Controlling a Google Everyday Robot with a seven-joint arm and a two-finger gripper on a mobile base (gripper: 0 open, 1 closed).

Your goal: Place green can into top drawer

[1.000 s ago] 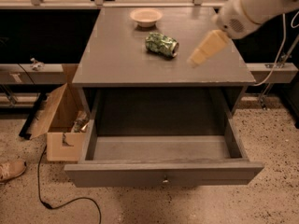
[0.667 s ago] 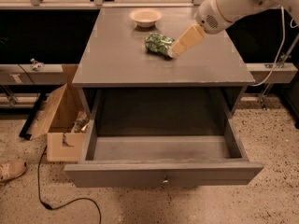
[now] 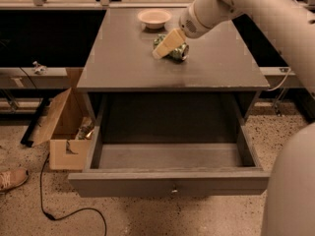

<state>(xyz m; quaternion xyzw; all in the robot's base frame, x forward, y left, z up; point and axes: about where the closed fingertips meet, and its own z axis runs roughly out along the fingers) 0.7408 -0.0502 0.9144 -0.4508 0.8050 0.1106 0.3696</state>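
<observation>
Gripper [image 3: 162, 49] sits low over the rear half of the cabinet top. Its tan wedge slants down to the left and lies across the green can. Whether it is spread or closed on the can cannot be told from this angle.

White arm [image 3: 256, 9] runs up and to the right from the gripper and leaves the frame at the upper right. Pale robot body [image 3: 293, 191] fills the lower right corner, well below the gripper.

Grey cabinet [image 3: 138, 68]: its flat top lies directly under the gripper.

Top drawer [image 3: 167, 183] is pulled out toward the camera, well below the gripper, with its grey floor showing.

Cardboard box [image 3: 61, 127] stands on the speckled floor, down and far left of the gripper. Its flaps are open and it is close beside the cabinet's left side.

Pale round bowl [image 3: 154, 17] is upright on the cabinet top, just behind the gripper and apart from the can.

Green can [image 3: 180, 52] lies on its side on the cabinet top, partly hidden by the gripper. Its mottled green shows to the right of the gripper tip. It is not in the drawer.

Shoe [image 3: 12, 178] is at the far lower left edge. Dark cable [image 3: 64, 213] loops over the floor beside it.

Small round knob [image 3: 173, 191] is at the middle of the drawer front, straight below the gripper.
</observation>
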